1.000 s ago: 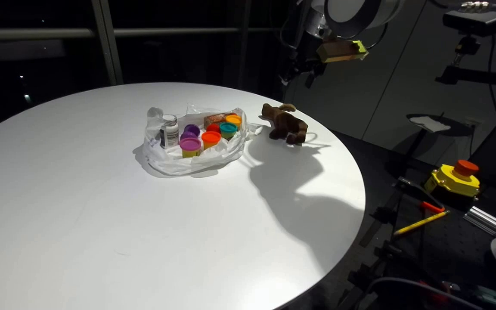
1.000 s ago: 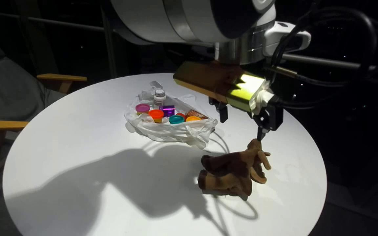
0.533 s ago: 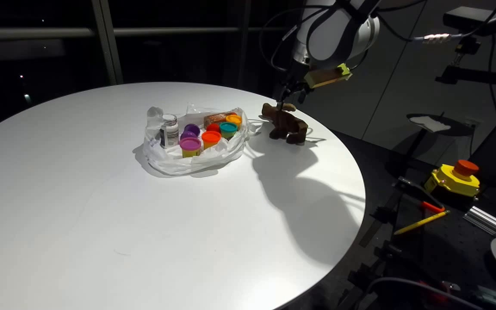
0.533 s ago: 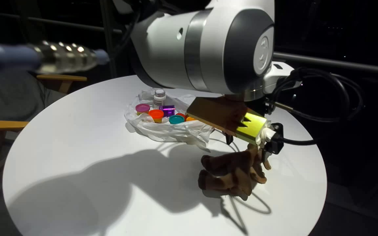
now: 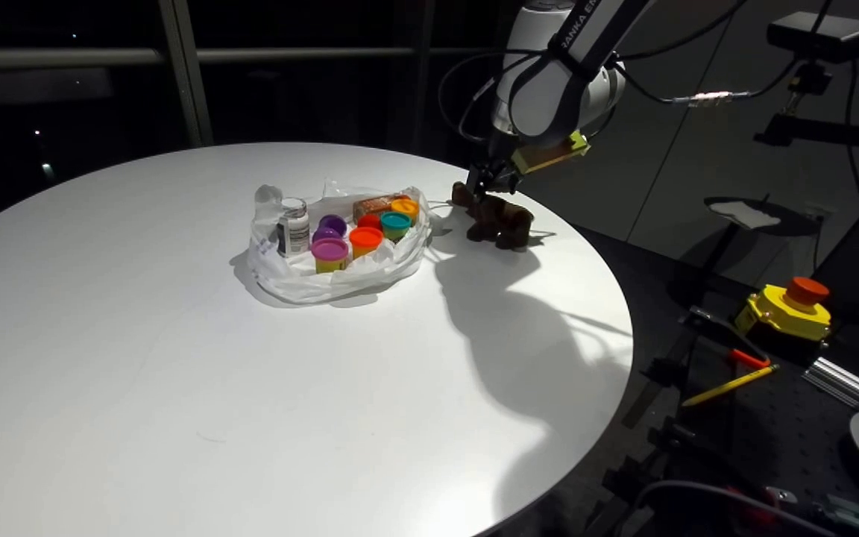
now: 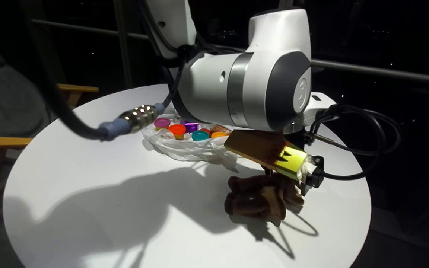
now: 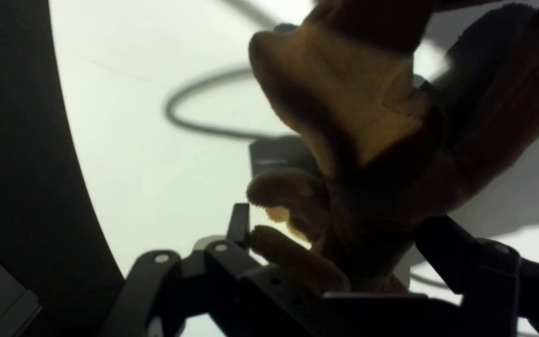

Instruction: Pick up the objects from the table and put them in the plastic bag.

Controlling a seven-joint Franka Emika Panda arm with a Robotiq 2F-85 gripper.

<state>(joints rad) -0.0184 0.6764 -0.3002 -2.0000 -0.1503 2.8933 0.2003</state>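
Observation:
The brown toy animal (image 5: 500, 224) lies on the white table (image 5: 176, 418), beside the plastic bag (image 5: 288, 287). My gripper (image 7: 335, 224) is lowered over it, jaws spread wide. In the wrist view the animal's dark end (image 7: 293, 196) sits between the fingers; one finger (image 7: 442, 243) appears to touch its body, the other is close to a thin limb. Inside the bag stand a white-lidded jar (image 5: 295, 233) and cups with pink (image 5: 330, 253), red-orange (image 5: 365, 240), teal (image 5: 396, 224) and orange (image 5: 404, 209) tops. Purple items (image 6: 189, 126), a red ball (image 5: 370, 221) and a brownish-red block (image 5: 374, 207) are there too.
The table's edge (image 7: 75, 154) runs close to the animal. A cable with a metal connector (image 6: 140, 116) hangs off the arm. A chair (image 6: 2, 141) stands at the table's side. An emergency stop (image 5: 787, 312) and a pencil (image 5: 731, 386) lie beyond the table.
My gripper has come down from above onto the brown toy animal, its fingers now on either side of it. The jaws look only slightly altered. The bag and its contents have not moved.

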